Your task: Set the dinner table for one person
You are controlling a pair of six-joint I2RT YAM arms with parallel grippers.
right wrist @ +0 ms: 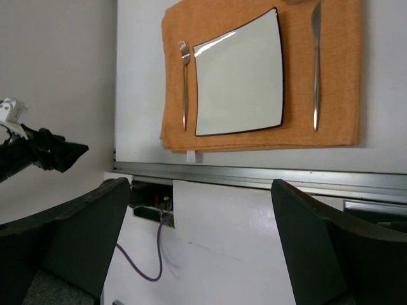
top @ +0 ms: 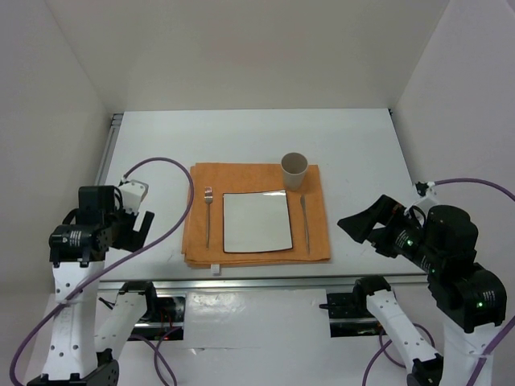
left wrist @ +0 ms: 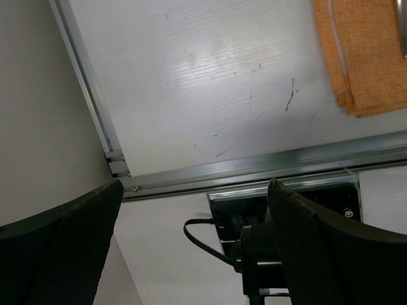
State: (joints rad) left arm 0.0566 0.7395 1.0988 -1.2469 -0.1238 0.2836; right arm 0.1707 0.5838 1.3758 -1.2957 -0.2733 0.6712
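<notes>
**Flanking a laid place setting, both grippers clear**

Judging by the layout, the setting looks complete. On the table (top: 241,137) an orange cloth (top: 197,181) lies centred toward the near rail (top: 282,281). The cloth carries a square plate (top: 256,221), with a fork (top: 208,217) just left of it, a knife (top: 306,221) just right and a cup (top: 294,169) at the far right corner.

Fork and knife run near-to-far, parallel to the plate's sides. The left gripper (top: 141,227) hangs off the cloth's left edge with its jaws spread and nothing between them; the fork is its nearer piece. The right gripper (top: 360,223), jaws likewise apart and empty, sits just beyond the cloth's right edge, nearer the knife and cup.

Bare table lies to each side and behind the cloth; any adjustment would probably come in sideways from there, watching the near rail.
</notes>
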